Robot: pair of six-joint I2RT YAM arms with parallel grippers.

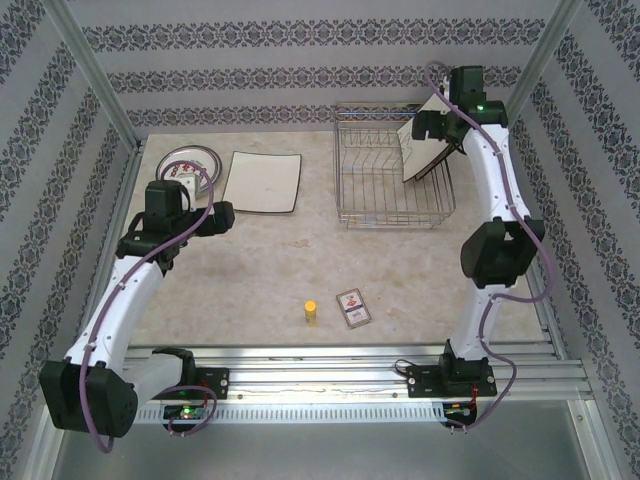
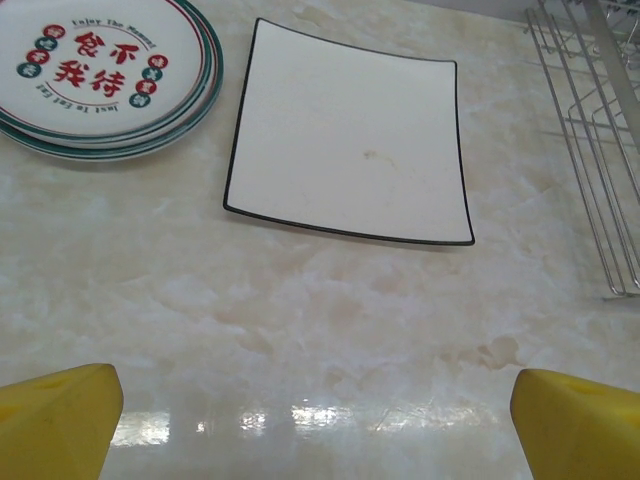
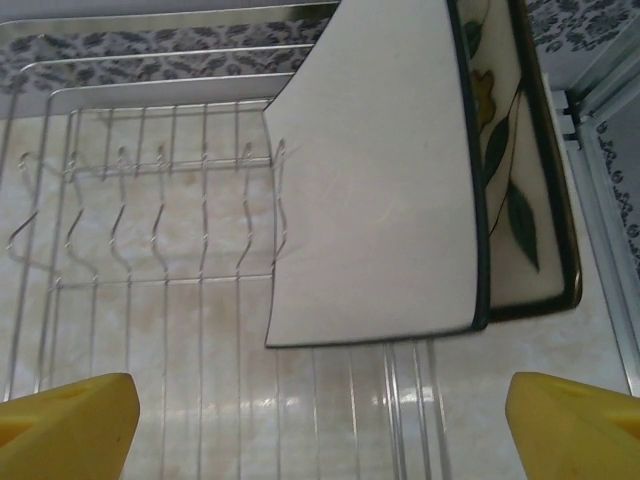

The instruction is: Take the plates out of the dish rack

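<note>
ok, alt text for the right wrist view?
Two square cream plates lean on edge in the dish rack, the rear plate showing painted leaves. The right hand is open, its yellow fingers at the bottom corners, touching nothing.

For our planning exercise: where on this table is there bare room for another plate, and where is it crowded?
Free: the wide middle in front of the flat square plate and the rack, up to the yellow bottle and card. Crowded: the far-left corner by the round plates.
</note>
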